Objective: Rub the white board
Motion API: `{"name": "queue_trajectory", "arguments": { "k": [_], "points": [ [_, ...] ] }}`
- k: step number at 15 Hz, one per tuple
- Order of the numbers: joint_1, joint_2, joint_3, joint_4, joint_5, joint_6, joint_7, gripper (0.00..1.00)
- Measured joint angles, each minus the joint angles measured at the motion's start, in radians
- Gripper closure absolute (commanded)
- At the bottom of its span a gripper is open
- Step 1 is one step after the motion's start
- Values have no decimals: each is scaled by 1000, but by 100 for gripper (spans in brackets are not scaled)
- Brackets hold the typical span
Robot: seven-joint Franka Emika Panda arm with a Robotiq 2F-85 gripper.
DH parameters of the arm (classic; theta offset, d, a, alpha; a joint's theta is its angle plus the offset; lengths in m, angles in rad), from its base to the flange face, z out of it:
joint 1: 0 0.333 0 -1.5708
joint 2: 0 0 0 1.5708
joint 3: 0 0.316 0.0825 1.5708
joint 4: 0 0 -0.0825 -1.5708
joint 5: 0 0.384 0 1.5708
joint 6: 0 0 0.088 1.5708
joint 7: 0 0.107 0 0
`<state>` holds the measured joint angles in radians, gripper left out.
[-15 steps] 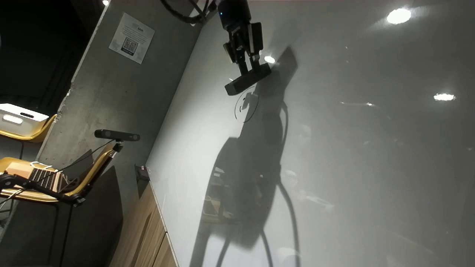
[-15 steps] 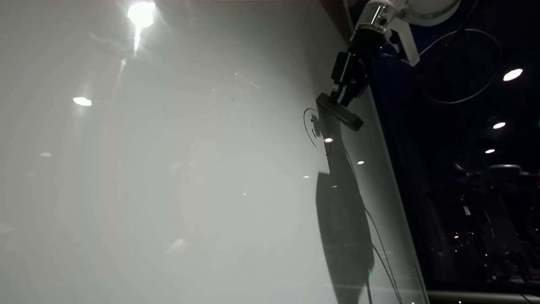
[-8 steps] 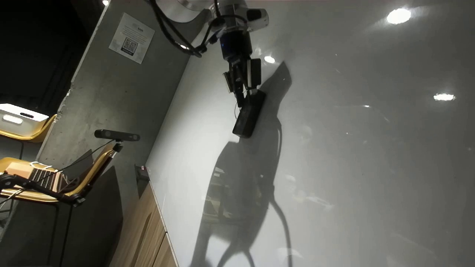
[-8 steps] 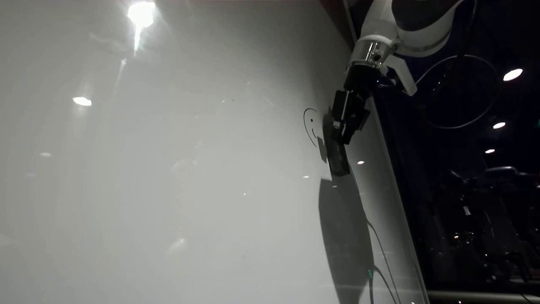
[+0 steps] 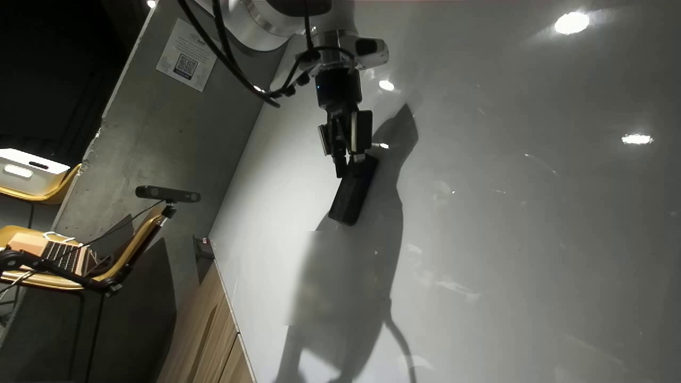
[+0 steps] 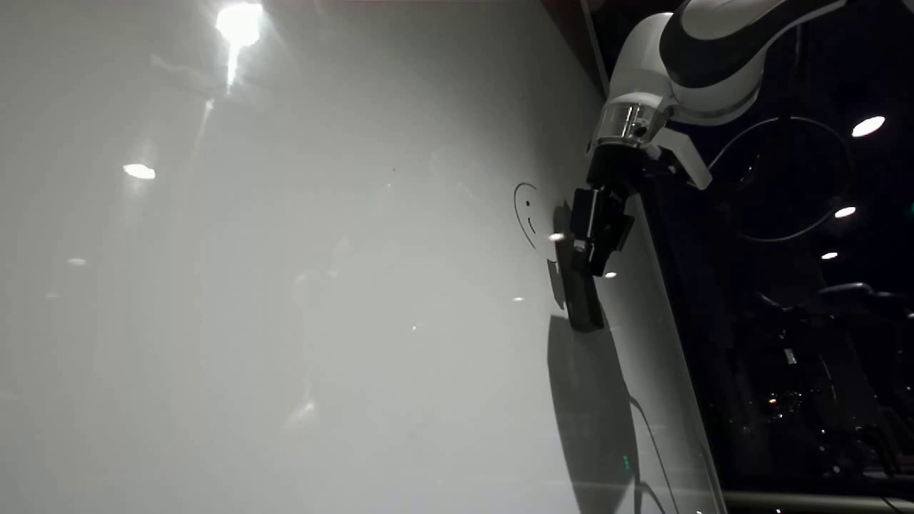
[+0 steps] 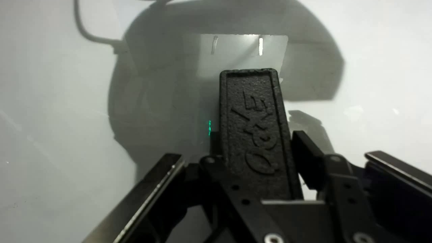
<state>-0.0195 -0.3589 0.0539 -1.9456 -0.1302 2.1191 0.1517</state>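
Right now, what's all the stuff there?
whiteboard: one, white, in all views
smiley drawing: one, black, on whiteboard
eraser: one, black, in gripper
concrete wall: one, grey, beside whiteboard
QR-code notice: one, white, on wall
wooden panelling: one stretch, brown, beside whiteboard
chairs: two, yellow, near wall
camera: one, black, near chairs
laptop: one, tan, on chair
box: one, white, on other chair
robot arm: one, mostly white, behind gripper
gripper: one, black, holding eraser

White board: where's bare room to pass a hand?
In an exterior view, the white board from the drawn face to the picture's left edge has only reflections and specks; likewise, in an exterior view, right of the long shadow. Crowded: right of and below the face, where the end effector holds the black eraser.
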Motion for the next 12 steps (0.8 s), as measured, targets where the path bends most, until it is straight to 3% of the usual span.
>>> {"name": "queue_trajectory", "arguments": {
  "k": [12],
  "points": [
    [79, 3, 105, 119, 49, 0, 74, 71]
  ]
}}
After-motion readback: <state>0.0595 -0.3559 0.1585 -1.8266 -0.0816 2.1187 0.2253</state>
